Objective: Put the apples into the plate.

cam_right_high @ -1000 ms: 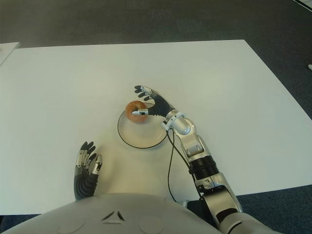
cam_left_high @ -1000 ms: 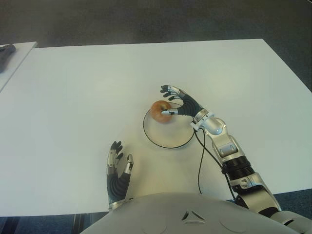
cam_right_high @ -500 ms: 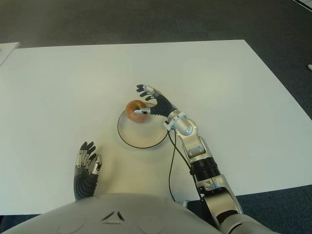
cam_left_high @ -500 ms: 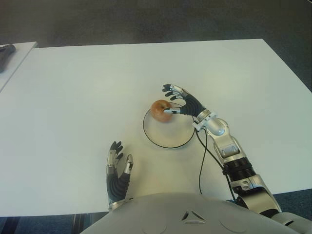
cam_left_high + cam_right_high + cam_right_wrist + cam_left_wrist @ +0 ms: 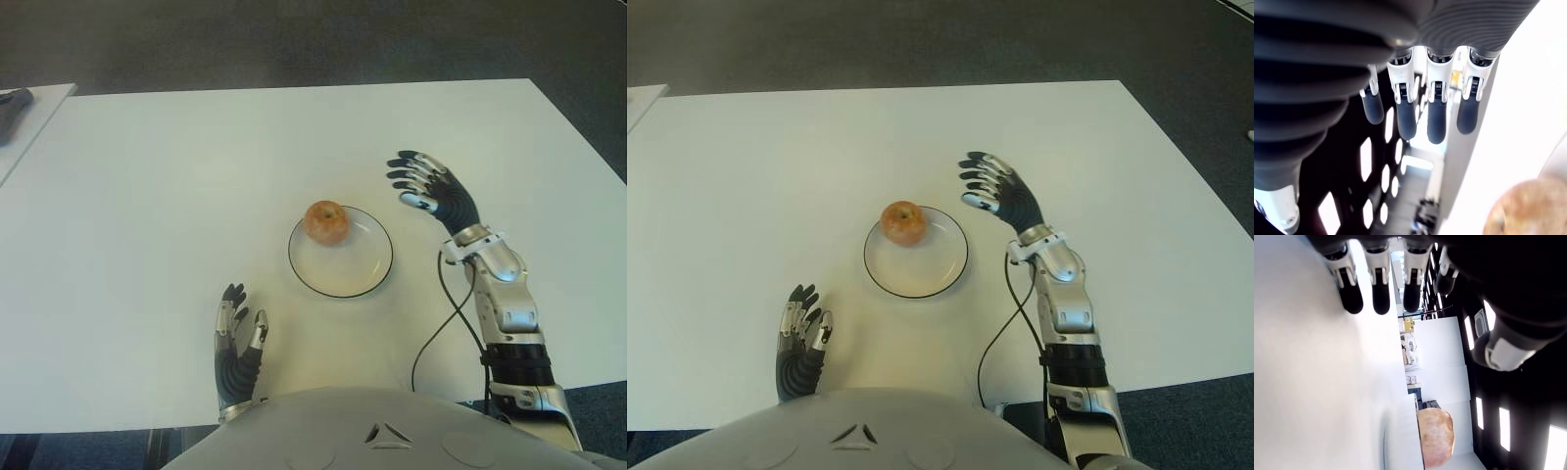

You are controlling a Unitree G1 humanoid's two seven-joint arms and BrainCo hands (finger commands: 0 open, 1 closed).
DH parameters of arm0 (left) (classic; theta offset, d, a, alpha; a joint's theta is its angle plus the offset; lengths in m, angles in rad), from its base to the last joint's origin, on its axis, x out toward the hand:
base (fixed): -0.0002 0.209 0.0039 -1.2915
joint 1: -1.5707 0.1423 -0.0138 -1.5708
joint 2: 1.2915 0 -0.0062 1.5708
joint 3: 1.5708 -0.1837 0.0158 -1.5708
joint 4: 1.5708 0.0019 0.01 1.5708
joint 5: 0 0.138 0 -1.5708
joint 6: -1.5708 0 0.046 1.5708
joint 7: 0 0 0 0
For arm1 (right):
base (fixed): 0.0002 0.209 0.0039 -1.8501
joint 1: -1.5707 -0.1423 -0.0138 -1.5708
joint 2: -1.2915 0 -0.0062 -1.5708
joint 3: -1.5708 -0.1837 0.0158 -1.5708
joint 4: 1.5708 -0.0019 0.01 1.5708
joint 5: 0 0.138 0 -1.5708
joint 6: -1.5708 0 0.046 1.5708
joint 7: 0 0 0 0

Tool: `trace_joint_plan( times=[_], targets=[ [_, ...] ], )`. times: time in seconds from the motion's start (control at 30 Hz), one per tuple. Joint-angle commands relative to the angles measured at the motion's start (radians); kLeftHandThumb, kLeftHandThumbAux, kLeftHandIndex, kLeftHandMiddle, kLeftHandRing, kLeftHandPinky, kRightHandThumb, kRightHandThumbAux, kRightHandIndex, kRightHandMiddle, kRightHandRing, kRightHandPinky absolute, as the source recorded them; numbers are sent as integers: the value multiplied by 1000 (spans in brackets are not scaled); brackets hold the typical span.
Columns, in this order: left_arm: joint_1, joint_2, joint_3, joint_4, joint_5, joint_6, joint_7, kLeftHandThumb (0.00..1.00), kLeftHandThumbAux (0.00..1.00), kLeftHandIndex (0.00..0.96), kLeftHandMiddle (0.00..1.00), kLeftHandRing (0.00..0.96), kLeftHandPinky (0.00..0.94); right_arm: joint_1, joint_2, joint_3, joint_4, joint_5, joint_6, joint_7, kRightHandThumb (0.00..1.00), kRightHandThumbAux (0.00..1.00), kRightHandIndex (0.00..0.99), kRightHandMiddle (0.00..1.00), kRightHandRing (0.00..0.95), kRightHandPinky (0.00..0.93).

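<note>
One reddish-orange apple (image 5: 325, 222) sits at the far left rim of a white plate with a dark edge (image 5: 364, 276), in the middle of the white table. My right hand (image 5: 423, 186) hovers to the right of the plate and slightly beyond it, fingers (image 5: 1436, 115) spread, holding nothing. My left hand (image 5: 238, 338) shows at the near table edge, left of the plate, fingers extended and empty. The apple (image 5: 1436, 436) also appears in the left wrist view, and an apple (image 5: 1520, 208) shows in the right wrist view.
The white table (image 5: 157, 196) spreads wide around the plate. A second white surface with a dark object (image 5: 12, 101) on it lies at the far left. A black cable (image 5: 436, 328) hangs along my right forearm. Dark floor lies beyond the table.
My right hand has let go of the apple, opened, and pulled away to the right and up. The apple stays on the plate's far left rim. The left hand has not moved.
</note>
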Motion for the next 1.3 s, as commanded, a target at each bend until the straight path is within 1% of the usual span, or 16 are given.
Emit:
trace_joint_plan(
  times=[0.03,0.13,0.23,0.37,0.5,0.6,0.73,0.9,1.07,1.2,1.3],
  targets=[
    [23,-22,-5,0,-13,26,-9,61,529,67,123,131,141,86,20,-24,-4,23,9,-12,410,658,158,251,255,257],
    [13,-19,1,9,-19,18,-8,69,540,71,135,147,172,120,24,-37,5,20,-12,-16,404,653,152,245,247,251],
    [5,-18,4,13,-22,21,-8,77,544,77,146,158,179,135,24,-51,5,22,-9,-24,401,648,149,242,245,252],
    [5,-16,7,16,-25,21,-8,78,549,77,143,152,161,143,26,-68,5,24,-5,-32,401,644,154,247,254,271],
    [6,-13,12,16,-23,18,-8,73,542,75,142,152,169,162,21,-95,-2,34,-6,-31,402,643,164,254,262,282],
    [7,-7,16,10,-27,24,-15,70,540,73,143,155,173,179,22,-106,-3,36,-19,-25,396,639,170,258,266,285],
    [3,-7,20,15,-30,18,-14,69,537,72,138,147,152,198,21,-112,-1,33,-33,-19,382,629,174,255,264,277],
    [-13,-9,32,34,-21,-3,-2,68,514,74,134,140,147,234,20,-112,8,23,-61,-13,356,612,174,243,248,257],
    [-19,-10,42,32,-16,-13,-4,64,491,72,139,146,158,277,35,-103,3,15,-79,-20,350,606,177,240,244,255],
    [-24,-13,48,21,-6,-18,-1,64,471,71,143,151,166,357,66,-79,-40,-1,-89,-44,351,608,173,237,242,251],
    [-23,-20,48,2,3,-1,1,69,458,75,157,167,191,388,82,-68,-54,-3,-93,-54,355,612,165,233,243,254]
  ],
)
